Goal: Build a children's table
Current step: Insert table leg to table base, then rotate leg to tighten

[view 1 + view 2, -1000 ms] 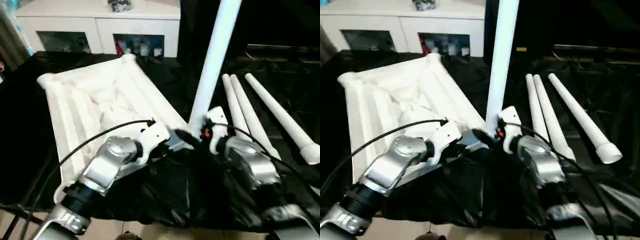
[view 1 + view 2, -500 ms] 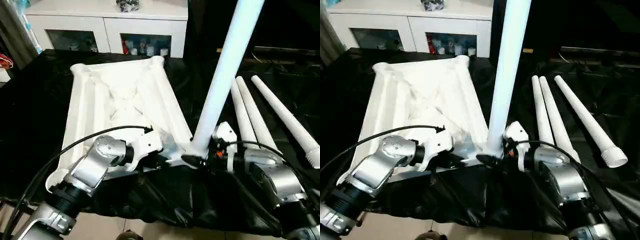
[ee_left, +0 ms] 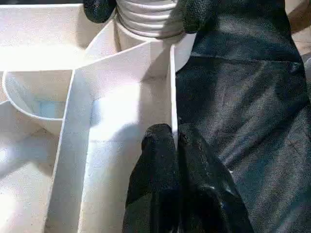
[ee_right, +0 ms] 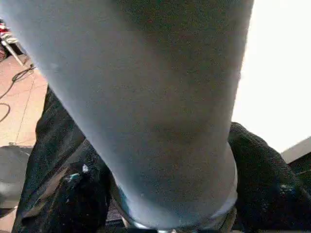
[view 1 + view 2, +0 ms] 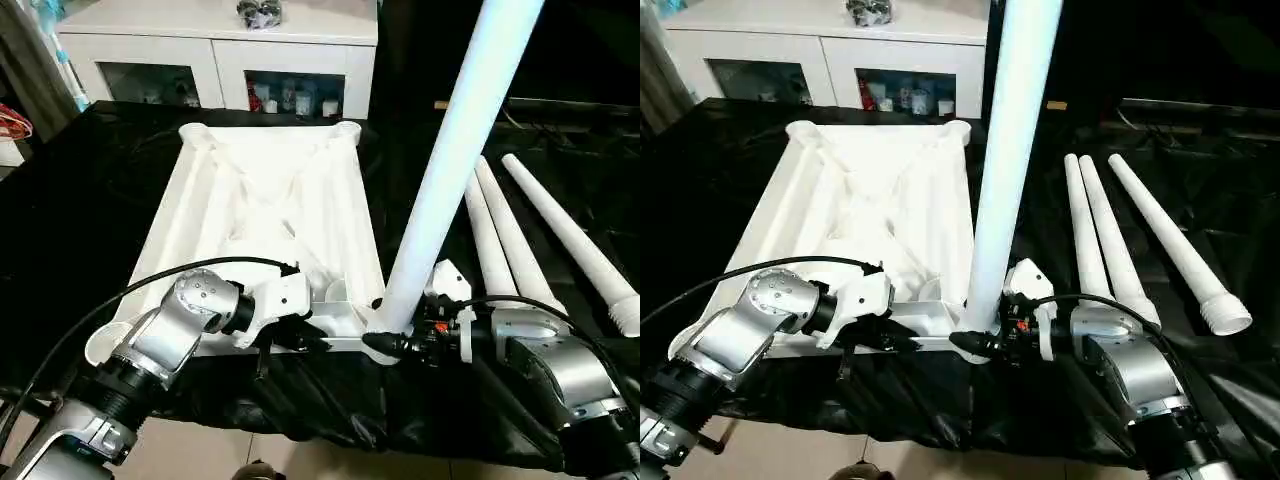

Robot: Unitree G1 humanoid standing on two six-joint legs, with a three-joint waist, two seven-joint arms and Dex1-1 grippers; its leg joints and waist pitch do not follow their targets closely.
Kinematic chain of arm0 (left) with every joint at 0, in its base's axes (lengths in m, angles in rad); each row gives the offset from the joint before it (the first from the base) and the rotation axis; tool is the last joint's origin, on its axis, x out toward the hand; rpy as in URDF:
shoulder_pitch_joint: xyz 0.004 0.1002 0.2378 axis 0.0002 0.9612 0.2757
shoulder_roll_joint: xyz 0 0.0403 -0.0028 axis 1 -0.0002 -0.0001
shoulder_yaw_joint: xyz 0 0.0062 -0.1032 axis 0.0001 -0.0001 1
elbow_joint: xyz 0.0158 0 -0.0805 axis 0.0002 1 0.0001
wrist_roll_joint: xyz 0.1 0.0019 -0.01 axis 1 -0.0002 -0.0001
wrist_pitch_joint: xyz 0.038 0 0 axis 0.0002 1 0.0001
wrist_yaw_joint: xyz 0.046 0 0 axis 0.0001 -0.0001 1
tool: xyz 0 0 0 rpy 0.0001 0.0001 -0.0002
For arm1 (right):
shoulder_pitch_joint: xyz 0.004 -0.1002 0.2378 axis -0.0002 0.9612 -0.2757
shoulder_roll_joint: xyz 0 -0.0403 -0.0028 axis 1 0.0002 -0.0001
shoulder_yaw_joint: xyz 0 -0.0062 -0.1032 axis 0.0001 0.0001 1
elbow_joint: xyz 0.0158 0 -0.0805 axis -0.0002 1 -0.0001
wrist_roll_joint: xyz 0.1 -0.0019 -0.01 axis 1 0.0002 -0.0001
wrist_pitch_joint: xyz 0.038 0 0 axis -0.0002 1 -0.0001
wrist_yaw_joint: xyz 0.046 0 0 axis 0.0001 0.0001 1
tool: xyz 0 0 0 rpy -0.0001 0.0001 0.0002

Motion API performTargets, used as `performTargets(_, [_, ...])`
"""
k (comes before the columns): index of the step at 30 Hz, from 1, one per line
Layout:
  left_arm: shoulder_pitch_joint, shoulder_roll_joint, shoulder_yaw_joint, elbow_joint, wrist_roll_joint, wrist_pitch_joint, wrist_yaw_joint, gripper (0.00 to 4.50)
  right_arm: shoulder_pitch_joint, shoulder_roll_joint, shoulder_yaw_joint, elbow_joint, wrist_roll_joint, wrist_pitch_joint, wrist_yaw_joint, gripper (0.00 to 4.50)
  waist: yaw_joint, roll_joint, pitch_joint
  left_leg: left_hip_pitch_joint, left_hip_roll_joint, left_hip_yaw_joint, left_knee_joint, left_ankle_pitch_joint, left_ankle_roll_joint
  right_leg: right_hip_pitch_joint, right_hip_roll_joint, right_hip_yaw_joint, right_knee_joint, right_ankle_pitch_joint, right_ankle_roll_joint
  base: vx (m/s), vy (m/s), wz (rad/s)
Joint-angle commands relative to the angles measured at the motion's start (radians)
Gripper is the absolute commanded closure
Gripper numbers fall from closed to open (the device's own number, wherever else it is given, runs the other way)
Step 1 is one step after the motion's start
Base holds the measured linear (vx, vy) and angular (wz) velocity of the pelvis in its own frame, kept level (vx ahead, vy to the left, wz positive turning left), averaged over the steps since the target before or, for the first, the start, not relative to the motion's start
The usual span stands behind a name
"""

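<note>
The white table top (image 5: 260,200) lies upside down on the black cloth, ribs facing up. One white leg (image 5: 450,150) stands in its near right corner socket, leaning slightly right. My right gripper (image 5: 385,345) is closed around the leg's base; its black fingers (image 4: 82,194) press on both sides of the leg (image 4: 155,97). My left gripper (image 5: 300,340) is shut on the top's thin near rim (image 3: 172,97), just left of that socket. In the left wrist view the leg's threaded end (image 3: 146,17) sits in the socket. Three loose legs (image 5: 510,250) lie to the right.
A black cloth (image 5: 80,200) covers the work surface and hangs over the near edge above the floor (image 5: 200,450). A white cabinet with glass doors (image 5: 215,60) stands behind. Black cables run along both silver forearms.
The table top's far end has swung to the right, so it now lies square to me. The upright leg and both grippers moved with the near corner. The camera has also shifted.
</note>
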Motion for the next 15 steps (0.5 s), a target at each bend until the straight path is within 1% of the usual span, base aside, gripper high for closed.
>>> performTargets(1, [-0.023,-0.016,-0.009,0.014,-0.007,-0.003,-0.003,4.50,0.008,0.004,0.000,-0.020,0.008,0.019,0.001,1.64,-0.003,-0.001,-0.059,0.015,0.077,-0.029,-0.070,-0.188,0.045,0.043,-0.111,0.070,-0.079,-0.203,-0.170,0.000,0.000,0.00])
performTargets(3, [-0.026,-0.040,0.004,0.019,-0.012,0.021,0.026,4.50,0.007,0.028,-0.009,-0.002,-0.003,0.012,-0.041,1.64,-0.005,-0.003,-0.059,0.014,0.077,-0.028,-0.069,-0.182,0.042,0.044,-0.112,0.070,-0.079,-0.202,-0.171,0.000,0.000,0.00])
performTargets(4, [-0.030,-0.057,0.014,0.022,-0.012,0.041,0.055,4.50,0.003,0.048,-0.017,0.017,-0.012,0.007,-0.079,1.64,-0.002,-0.002,-0.059,0.014,0.076,-0.030,-0.068,-0.184,0.040,0.044,-0.113,0.069,-0.079,-0.207,-0.170,0.000,0.000,0.00])
performTargets(5, [-0.036,-0.077,0.024,0.030,-0.009,0.060,0.089,4.50,-0.005,0.069,-0.024,0.041,-0.027,-0.003,-0.127,1.64,-0.007,-0.002,-0.058,0.014,0.076,-0.029,-0.070,-0.192,0.034,0.041,-0.113,0.070,-0.081,-0.223,-0.171,0.000,0.000,0.00])
performTargets(6, [-0.045,-0.099,0.035,0.041,-0.005,0.076,0.128,4.50,-0.018,0.096,-0.033,0.078,-0.049,-0.021,-0.189,1.64,-0.008,-0.004,-0.055,0.017,0.075,-0.029,-0.071,-0.207,0.031,0.040,-0.113,0.069,-0.086,-0.249,-0.168,0.000,0.000,0.00])
performTargets(7, [-0.055,-0.121,0.045,0.054,0.003,0.088,0.170,4.50,-0.033,0.121,-0.043,0.116,-0.067,-0.036,-0.250,1.65,-0.011,-0.003,-0.054,0.019,0.073,-0.030,-0.072,-0.224,0.017,0.039,-0.115,0.068,-0.090,-0.296,-0.163,0.000,0.000,0.00])
performTargets(8, [-0.069,-0.152,0.059,0.073,0.012,0.109,0.229,4.50,-0.058,0.161,-0.059,0.172,-0.082,-0.050,-0.330,1.65,-0.015,-0.002,-0.054,0.018,0.073,-0.033,-0.074,-0.236,0.005,0.042,-0.117,0.067,-0.092,-0.331,-0.153,0.000,0.000,0.00])
performTargets(9, [-0.081,-0.179,0.069,0.087,0.020,0.126,0.280,4.50,-0.083,0.199,-0.077,0.226,-0.088,-0.062,-0.402,1.65,-0.024,-0.003,-0.053,0.015,0.071,-0.035,-0.077,-0.241,-0.004,0.044,-0.117,0.065,-0.096,-0.353,-0.145,0.000,0.000,0.00])
performTargets(10, [-0.081,-0.179,0.069,0.087,0.020,0.126,0.280,4.50,-0.083,0.199,-0.077,0.226,-0.088,-0.062,-0.402,1.66,-0.027,-0.004,-0.053,0.015,0.070,-0.035,-0.076,-0.244,-0.007,0.045,-0.116,0.064,-0.097,-0.362,-0.139,0.000,0.000,0.00])
performTargets(11, [-0.094,-0.225,0.085,0.103,0.031,0.163,0.360,4.50,-0.131,0.260,-0.108,0.309,-0.075,-0.078,-0.486,1.66,-0.030,-0.002,-0.053,0.016,0.068,-0.035,-0.076,-0.244,-0.004,0.045,-0.115,0.065,-0.099,-0.363,-0.128,0.000,0.000,0.00])
performTargets(12, [-0.097,-0.237,0.089,0.106,0.033,0.172,0.381,4.50,-0.144,0.276,-0.115,0.332,-0.072,-0.084,-0.507,1.69,-0.035,-0.002,-0.055,0.017,0.069,-0.033,-0.074,-0.248,-0.004,0.042,-0.116,0.068,-0.097,-0.354,-0.135,0.000,0.000,0.00])
performTargets(13, [-0.105,-0.272,0.102,0.117,0.040,0.193,0.441,4.50,-0.179,0.312,-0.125,0.384,-0.075,-0.101,-0.563,1.72,-0.043,0.000,-0.054,0.016,0.067,-0.034,-0.073,-0.250,-0.005,0.043,-0.116,0.066,-0.098,-0.349,-0.145,0.000,0.000,0.00])
performTargets(14, [-0.109,-0.290,0.110,0.122,0.044,0.203,0.470,4.50,-0.196,0.328,-0.127,0.408,-0.080,-0.109,-0.592,1.72,-0.045,-0.002,-0.056,0.016,0.066,-0.033,-0.072,-0.237,-0.002,0.043,-0.114,0.066,-0.098,-0.333,-0.149,0.000,0.000,0.00])
performTargets(15, [-0.112,-0.318,0.118,0.127,0.050,0.211,0.516,4.50,-0.223,0.354,-0.136,0.446,-0.081,-0.119,-0.642,1.72,-0.048,0.000,-0.058,0.015,0.067,-0.033,-0.070,-0.220,0.001,0.044,-0.114,0.066,-0.093,-0.303,-0.159,0.000,0.000,0.00])
